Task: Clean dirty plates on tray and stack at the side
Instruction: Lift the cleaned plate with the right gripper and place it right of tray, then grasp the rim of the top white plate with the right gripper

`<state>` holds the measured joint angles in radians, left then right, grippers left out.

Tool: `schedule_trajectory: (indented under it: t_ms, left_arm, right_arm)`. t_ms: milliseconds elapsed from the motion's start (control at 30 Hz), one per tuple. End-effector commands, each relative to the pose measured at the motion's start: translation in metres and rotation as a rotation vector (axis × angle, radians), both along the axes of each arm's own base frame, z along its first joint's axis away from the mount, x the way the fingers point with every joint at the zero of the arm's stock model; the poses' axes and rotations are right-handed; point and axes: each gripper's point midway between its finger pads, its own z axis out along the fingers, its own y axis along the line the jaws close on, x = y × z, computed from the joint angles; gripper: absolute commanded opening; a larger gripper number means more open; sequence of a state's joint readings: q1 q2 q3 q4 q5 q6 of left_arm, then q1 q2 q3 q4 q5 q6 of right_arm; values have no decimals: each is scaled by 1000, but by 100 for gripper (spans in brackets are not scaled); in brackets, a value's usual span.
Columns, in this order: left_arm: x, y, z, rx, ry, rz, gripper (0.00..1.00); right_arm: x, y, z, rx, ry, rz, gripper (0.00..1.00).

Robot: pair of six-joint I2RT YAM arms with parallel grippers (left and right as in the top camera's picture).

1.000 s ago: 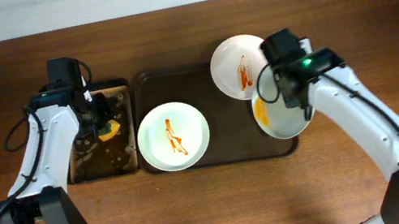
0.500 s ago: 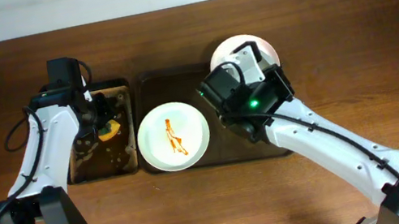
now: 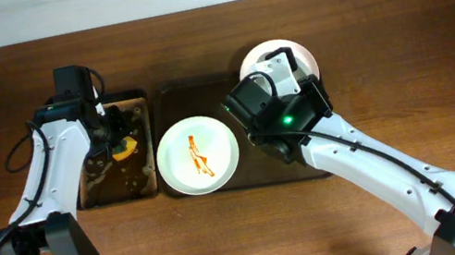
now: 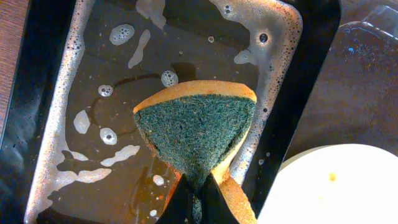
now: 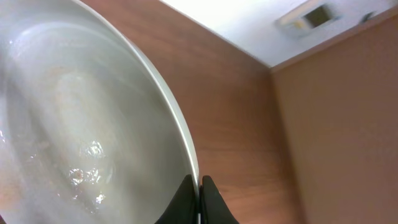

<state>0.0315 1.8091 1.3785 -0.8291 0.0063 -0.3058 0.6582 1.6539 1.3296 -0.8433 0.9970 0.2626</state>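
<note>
A white plate [image 3: 198,154] with orange-red streaks lies on the left part of the dark brown tray [image 3: 203,94]. A second plate [image 3: 281,49] sits at the tray's far right corner, mostly hidden by my right arm. My right gripper [image 5: 200,186] is shut on the rim of a third plate [image 5: 74,137], wet and tilted up; the arm hides this plate in the overhead view. My left gripper [image 4: 198,193] is shut on a yellow-green sponge [image 4: 196,130] over the soapy water; they also show in the overhead view [image 3: 122,148].
The narrow black tray [image 3: 89,194] with foamy water stands left of the brown tray; its rim shows in the left wrist view [image 4: 37,93]. The streaked plate's edge [image 4: 329,186] lies close to its right. Bare wooden table [image 3: 436,34] surrounds both.
My right arm swung left with the held plate, from the tray's right edge to over its right part, and is still moving. The left arm and sponge have not moved.
</note>
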Motion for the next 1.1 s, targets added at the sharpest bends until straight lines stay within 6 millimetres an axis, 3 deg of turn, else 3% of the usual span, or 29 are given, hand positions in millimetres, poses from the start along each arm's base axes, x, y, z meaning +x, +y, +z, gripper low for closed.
schedule_trajectory:
  t_ms: [0, 100, 267, 367, 533, 667, 900, 1067]
  left_arm:
    - [4, 3, 7, 15, -22, -6, 0]
    - [4, 3, 7, 14, -22, -6, 0]
    - [4, 3, 7, 15, -22, -6, 0]
    - [4, 3, 7, 14, -22, -6, 0]
    - [4, 3, 7, 14, -22, -6, 0]
    - [4, 3, 7, 14, -22, -6, 0]
    - [4, 2, 7, 11, -22, -7, 0]
    - [4, 2, 7, 10, -22, -7, 0]
  right_arm:
    - [-1, 2, -20, 331, 43, -85, 4]
    - [4, -21, -30, 428, 75, -169, 4]
    - [13, -100, -46, 718, 115, -393, 4]
    - [8, -156, -54, 875, 107, -538, 4]
    - [-28, -250, -72, 1023, 51, -798, 4]
    - [-59, -296, -95, 1028, 64, -916, 4]
    - [-68, -290, -142, 1069, 213, -869, 4]
    - [-72, -284, -154, 1085, 261, -862, 7]
